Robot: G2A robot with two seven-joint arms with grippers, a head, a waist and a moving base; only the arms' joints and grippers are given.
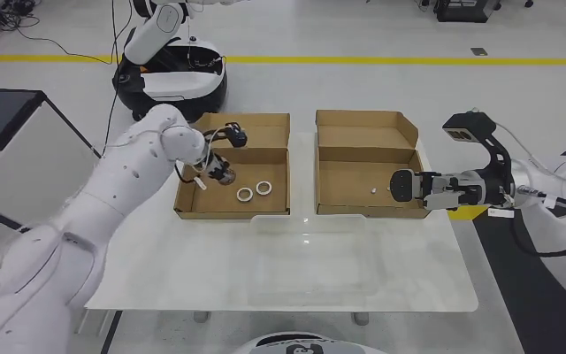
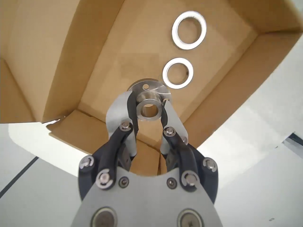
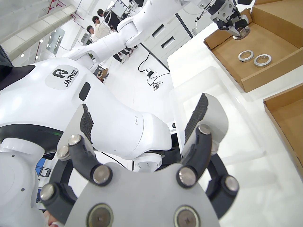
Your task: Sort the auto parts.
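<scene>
Flanged metal bushing (image 2: pixel 148 111) is in the left gripper (image 2: pixel 148 105), fingers pinched on its hub, flange end pointing down at the box floor; can't tell if the flange touches the cardboard. Held spot is inside the left cardboard box (image 1: pixel 232 212), near that box's left wall and back part of its floor. Same box holds two flat metal rings: the bigger-looking ring (image 2: pixel 174 30) and the nearer ring (image 2: pixel 165 73), lying side by side, close but not touching, toward the box's front middle; the nearer ring is just beside the bushing flange. Left box sits at the desk's (image 1: pixel 424 265) back left, the right cardboard box (image 1: pixel 363 211) at the back right, a gap between them, both with lids folded back. Two small pale parts lie on the right box floor, too small to identify. Right gripper (image 3: pixel 144 105) is spread wide with nothing between the pads, hovering over the right-hand part of the right box, turned toward the left arm. A clear plastic tray (image 1: pixel 309 221) sits at the desk's front middle, just in front of the boxes.
</scene>
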